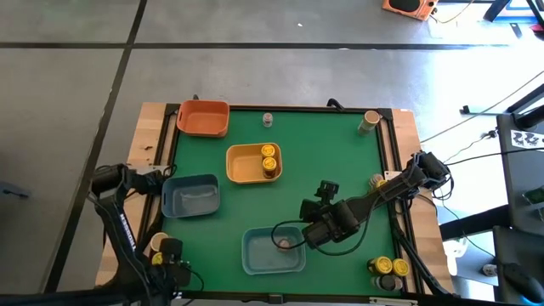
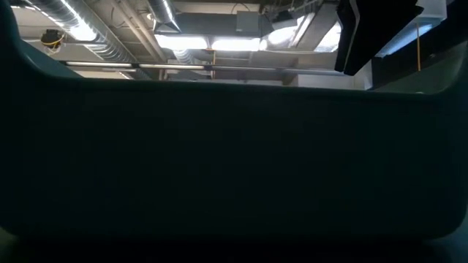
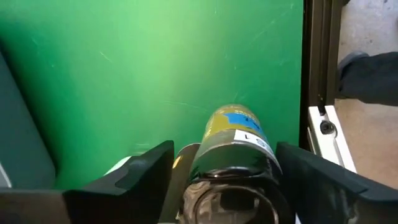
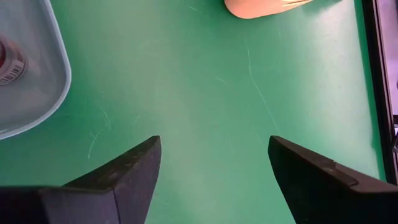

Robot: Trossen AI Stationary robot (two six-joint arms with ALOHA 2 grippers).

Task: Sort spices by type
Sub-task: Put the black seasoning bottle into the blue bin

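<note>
From above, the left gripper (image 1: 170,265) is sitting low at the near left corner of the green mat (image 1: 323,153), right over a yellow-lidded jar (image 1: 158,242); the right gripper (image 1: 316,206) is hanging at the edge of the near blue tray (image 1: 255,263), where one small jar (image 1: 284,243) is lying; two yellow-lidded jars (image 1: 269,159) are standing in the yellow tray (image 1: 240,166); another cluster of jars (image 1: 387,270) is waiting at the near right corner.

The low view is giving nothing; a dark tray wall is blocking the table.

The left wrist view is showing what the overhead cannot: a spice jar (image 3: 233,162) standing upright between the fingers (image 3: 134,180), the jaws spread to either side with daylight showing, not yet clamped. It is looking light, rigid and smooth, likely to tip or slip; taking it across the round body near the middle seems best.

The right wrist view is showing fingers (image 4: 124,177) released over bare mat, gripping nothing, the jar in the blue tray (image 4: 37,93) off to one side.
</note>
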